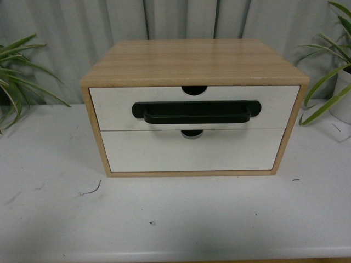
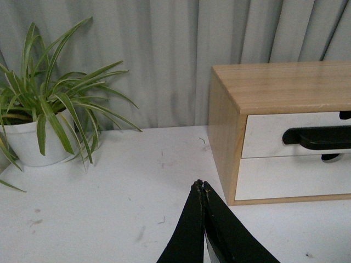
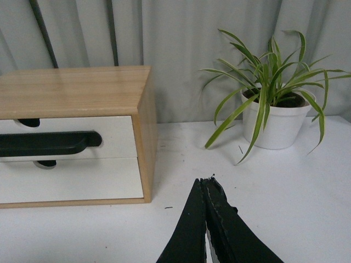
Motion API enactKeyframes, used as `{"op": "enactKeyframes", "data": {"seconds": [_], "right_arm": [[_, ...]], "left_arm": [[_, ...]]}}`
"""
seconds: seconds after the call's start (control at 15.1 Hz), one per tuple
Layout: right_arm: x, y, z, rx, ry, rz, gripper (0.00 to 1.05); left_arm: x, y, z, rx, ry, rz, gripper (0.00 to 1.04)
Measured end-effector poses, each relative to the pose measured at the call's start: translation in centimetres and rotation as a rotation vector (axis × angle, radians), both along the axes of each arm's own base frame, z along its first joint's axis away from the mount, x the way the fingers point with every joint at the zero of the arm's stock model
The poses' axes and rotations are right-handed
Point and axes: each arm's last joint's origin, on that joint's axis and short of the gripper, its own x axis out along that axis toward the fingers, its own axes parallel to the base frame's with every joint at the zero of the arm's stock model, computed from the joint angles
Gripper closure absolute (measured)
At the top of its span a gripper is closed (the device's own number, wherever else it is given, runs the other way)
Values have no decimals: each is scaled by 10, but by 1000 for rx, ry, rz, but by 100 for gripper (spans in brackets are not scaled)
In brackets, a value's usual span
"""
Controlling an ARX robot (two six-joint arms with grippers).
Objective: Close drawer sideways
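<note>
Two grippers hang over the white table (image 1: 175, 219) — the left gripper (image 2: 204, 186) off the cabinet's left side, the right gripper (image 3: 205, 181) off its right, each with fingers pressed together on nothing. Between them stands the wooden cabinet (image 1: 192, 60). The drawer (image 1: 115, 107) fills its upper slot, white front about flush with the frame, black bar handle (image 1: 194, 112) across it. Farther back — a potted plant (image 2: 33, 137) on the left, another plant (image 3: 274, 123) on the right.

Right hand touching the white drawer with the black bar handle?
Apart. Right wrist view: the right hand hangs over bare white table, a clear gap short of the white black-handled drawer. Front view shows nothing on the drawer front.
</note>
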Motion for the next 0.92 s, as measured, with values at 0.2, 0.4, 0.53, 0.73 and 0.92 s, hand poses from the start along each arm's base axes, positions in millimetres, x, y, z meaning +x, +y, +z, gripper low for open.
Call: {"op": "enactKeyframes", "data": {"seconds": [0.2, 0.4, 0.53, 0.73, 0.92], "right_arm": [[-2, 0, -1, 0, -6, 0, 103], [-13, 0, -16, 0, 26, 1, 103], [-14, 0, -12, -1, -11, -2, 103], [-14, 0, -13, -1, -10, -2, 103], [-14, 0, -13, -1, -11, -2, 103]], "left_arm": [[-8, 0, -8, 0, 37, 0, 103], [-11, 0, -10, 0, -13, 1, 103], [-11, 0, -15, 0, -1, 1, 103], [-11, 0, -15, 0, -2, 1, 103], [-11, 0, -15, -3, -2, 0, 101]]}}
